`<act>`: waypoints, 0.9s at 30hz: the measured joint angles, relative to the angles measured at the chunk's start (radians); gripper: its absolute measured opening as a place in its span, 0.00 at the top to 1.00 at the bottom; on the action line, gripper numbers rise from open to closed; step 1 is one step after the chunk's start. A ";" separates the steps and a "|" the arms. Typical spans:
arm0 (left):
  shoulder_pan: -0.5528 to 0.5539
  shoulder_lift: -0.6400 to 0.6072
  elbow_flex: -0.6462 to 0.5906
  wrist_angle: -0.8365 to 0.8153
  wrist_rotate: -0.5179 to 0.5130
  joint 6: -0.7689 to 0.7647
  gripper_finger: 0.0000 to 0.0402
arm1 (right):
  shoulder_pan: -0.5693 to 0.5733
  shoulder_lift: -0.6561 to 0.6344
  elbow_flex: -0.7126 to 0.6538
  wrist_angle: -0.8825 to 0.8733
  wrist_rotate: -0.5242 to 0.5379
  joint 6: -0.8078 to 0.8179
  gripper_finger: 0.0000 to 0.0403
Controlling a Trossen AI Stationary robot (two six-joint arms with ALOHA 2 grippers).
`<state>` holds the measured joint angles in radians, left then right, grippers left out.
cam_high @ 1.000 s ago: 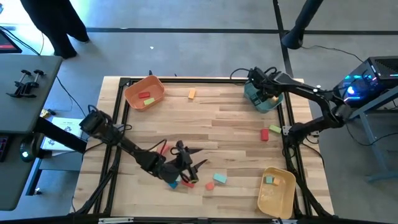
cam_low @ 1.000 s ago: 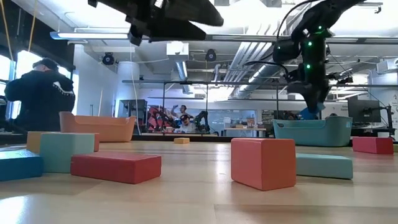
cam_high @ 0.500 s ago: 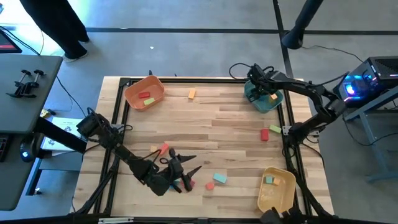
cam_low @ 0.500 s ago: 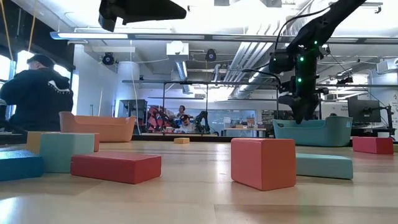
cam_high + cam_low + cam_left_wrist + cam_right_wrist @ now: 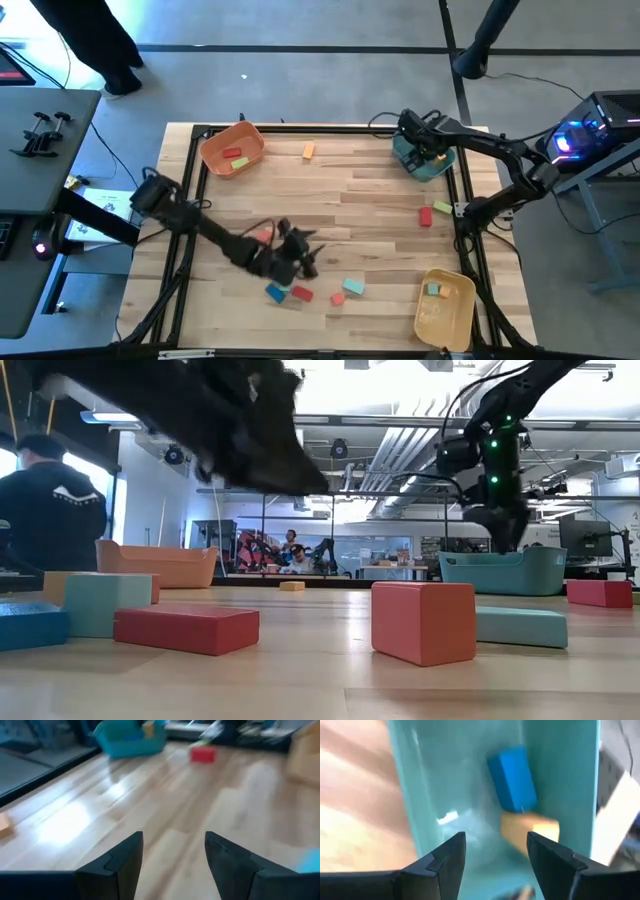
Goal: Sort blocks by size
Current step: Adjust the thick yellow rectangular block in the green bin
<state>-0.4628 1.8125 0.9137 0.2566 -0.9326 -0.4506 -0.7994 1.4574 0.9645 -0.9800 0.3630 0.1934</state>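
Wooden table (image 5: pixel 360 200) carries scattered blocks and three bins.

Left gripper (image 5: pixel 300 255): since half a second ago it has swung down and away from the table's near edge, and now sits above the cluster of blocks at the near side. Jaws spread, nothing between them in the left wrist view, only bare wood ahead. The blue block (image 5: pixel 275 293) and red block (image 5: pixel 301 294) lie just behind the jaws, untouched on the table. No pick made; these blocks are not yet sorted.

Right gripper (image 5: pixel 432 150): a second ago over the teal bin (image 5: pixel 410 165), and still over it. Jaws spread and empty. Directly ahead of them, inside the bin, lie a blue bar (image 5: pixel 512 777) and an orange block (image 5: pixel 530 830). Judgement: a drop here looks complete, and the arm is free for the red block by the rail (image 5: pixel 425 216).
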 joint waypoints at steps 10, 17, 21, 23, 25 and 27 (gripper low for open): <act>0.090 0.000 -0.016 0.136 0.173 0.168 0.56 | -0.068 0.002 0.001 -0.050 -0.010 0.083 0.55; 0.035 0.000 -0.016 0.232 0.164 0.174 0.56 | -0.098 0.025 0.001 -0.009 -0.034 0.056 0.56; -0.027 0.000 -0.016 0.330 0.132 0.184 0.56 | -0.106 0.034 0.001 -0.007 0.003 0.070 0.57; -0.060 0.000 -0.016 0.384 0.099 0.216 0.56 | -0.102 0.037 0.001 0.001 0.008 0.080 0.59; -0.091 0.000 -0.016 0.443 0.076 0.251 0.56 | -0.101 0.037 0.001 0.022 0.026 0.094 0.64; -0.118 0.000 -0.016 0.486 0.063 0.284 0.56 | -0.103 0.037 0.001 0.042 0.059 0.094 0.72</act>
<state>-0.5809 1.8122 0.8982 0.7429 -0.8695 -0.1668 -0.9020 1.4944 0.9657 -0.9378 0.4223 0.2878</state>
